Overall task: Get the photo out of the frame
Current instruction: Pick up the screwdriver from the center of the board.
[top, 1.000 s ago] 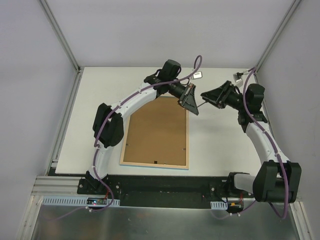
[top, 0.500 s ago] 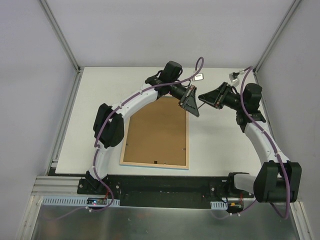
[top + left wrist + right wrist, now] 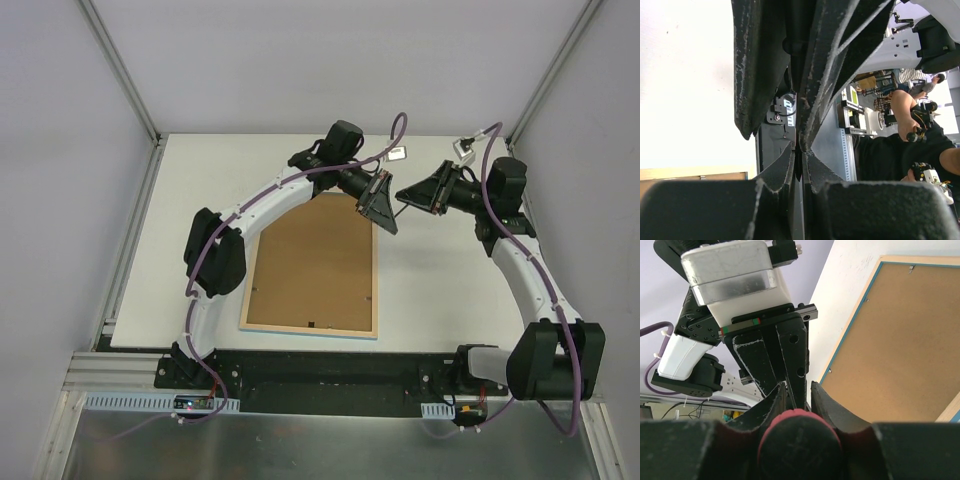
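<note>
Overhead, the large rectangular picture frame [image 3: 315, 265] lies face down on the white table [image 3: 440, 280], so only its brown fibreboard back and pale wood rim show. The photo is hidden beneath that panel and appears in no view. A sliver of turquoise edging shows along the rim in the right wrist view. The left arm crosses the frame's far left corner and covers it.

The frame's long axis runs roughly from 12 to 6 o'clock in the top view, with one short side close to the arm bases.

Both claws meet in the air at about 1 o'clock from the frame's centre, just over its far right corner. The left gripper [image 3: 388, 207] points toward 3 o'clock with its fingers pressed together. The left wrist view is filled with dark finger surfaces, and I cannot tell whether anything thin sits in the slit between them. The right gripper [image 3: 406, 193] points toward 9 o'clock, its tips nearly touching the left claw. It is narrowed onto the round black, red-rimmed butt of a small screwdriver [image 3: 799, 437], with a finger on each side. The shaft is hidden in that view — from above, only a thin dark line between the claws suggests it.
</note>
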`<state>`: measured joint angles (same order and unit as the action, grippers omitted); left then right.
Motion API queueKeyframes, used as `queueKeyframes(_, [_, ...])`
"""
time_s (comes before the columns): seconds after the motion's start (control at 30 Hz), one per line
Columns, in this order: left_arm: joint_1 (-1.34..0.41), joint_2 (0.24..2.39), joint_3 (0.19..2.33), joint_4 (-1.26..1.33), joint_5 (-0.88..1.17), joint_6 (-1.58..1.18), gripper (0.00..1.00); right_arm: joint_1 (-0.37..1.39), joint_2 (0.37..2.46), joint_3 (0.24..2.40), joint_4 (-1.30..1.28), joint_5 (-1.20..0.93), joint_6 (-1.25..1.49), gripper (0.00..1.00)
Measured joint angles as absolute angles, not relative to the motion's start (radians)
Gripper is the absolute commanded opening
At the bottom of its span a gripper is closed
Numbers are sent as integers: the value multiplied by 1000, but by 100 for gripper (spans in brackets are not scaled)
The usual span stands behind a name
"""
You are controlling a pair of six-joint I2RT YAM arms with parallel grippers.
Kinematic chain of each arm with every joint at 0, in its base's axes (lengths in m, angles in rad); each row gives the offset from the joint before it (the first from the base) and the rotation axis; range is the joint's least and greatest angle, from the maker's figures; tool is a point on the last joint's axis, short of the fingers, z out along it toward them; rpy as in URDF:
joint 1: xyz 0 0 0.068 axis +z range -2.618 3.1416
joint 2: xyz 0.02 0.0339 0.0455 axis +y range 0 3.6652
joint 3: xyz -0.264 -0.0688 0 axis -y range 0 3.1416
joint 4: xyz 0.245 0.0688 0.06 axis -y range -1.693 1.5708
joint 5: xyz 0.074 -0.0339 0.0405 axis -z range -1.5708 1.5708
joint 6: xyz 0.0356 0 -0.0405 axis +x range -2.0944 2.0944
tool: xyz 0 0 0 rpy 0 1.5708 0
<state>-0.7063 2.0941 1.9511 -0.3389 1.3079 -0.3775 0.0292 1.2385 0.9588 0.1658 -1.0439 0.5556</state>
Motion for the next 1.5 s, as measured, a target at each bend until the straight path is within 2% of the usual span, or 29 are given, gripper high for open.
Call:
queueKeyframes(0.07, [-706,2094,1950,-339,1308,-374,0,26,1245,962,159,-1051,551,22])
queueKeyframes(0.17, [-707,2093,1947,-342,1308,-370,0,23,1251,963,153,-1062,549,9])
queueKeyframes(0.2, [-707,2093,1947,-343,1308,-369,0,23,1252,966,150,-1065,549,1])
queueKeyframes(0.33, [-707,2091,1947,-345,1308,-359,0,23,1254,973,144,-1071,549,1])
queueKeyframes(0.37, [-707,2090,1947,-346,1308,-358,14,23,1254,973,144,-1071,549,1])
queueKeyframes(0.43, [-706,2089,1947,-348,1308,-353,49,23,1254,973,141,-1071,547,1])
queueKeyframes(0.47, [-705,2088,1947,-351,1309,-351,64,23,1250,973,136,-1065,537,1])
queueKeyframes(0.5, [-703,2087,1947,-353,1309,-350,87,20,1243,973,122,-1053,524,1])
queueKeyframes(0.53, [-698,2085,1947,-358,1309,-352,99,17,1234,973,107,-1041,507,1])
queueKeyframes(0.67, [-651,2042,1908,-371,1307,-355,99,9,1156,972,17,-952,393,1])
queueKeyframes(0.83, [-488,1927,1845,-412,1288,-316,99,-12,1042,972,-89,-833,197,1])
queueKeyframes(1.03, [-278,1823,1820,-587,1007,-91,99,-16,928,919,-161,-680,-68,1])
queueKeyframes(1.3, [-271,1775,1558,-712,675,83,99,-16,778,840,-225,-632,-326,0])
queueKeyframes(1.5, [-266,1762,1521,-736,528,169,99,-16,670,815,-237,-644,-385,0])
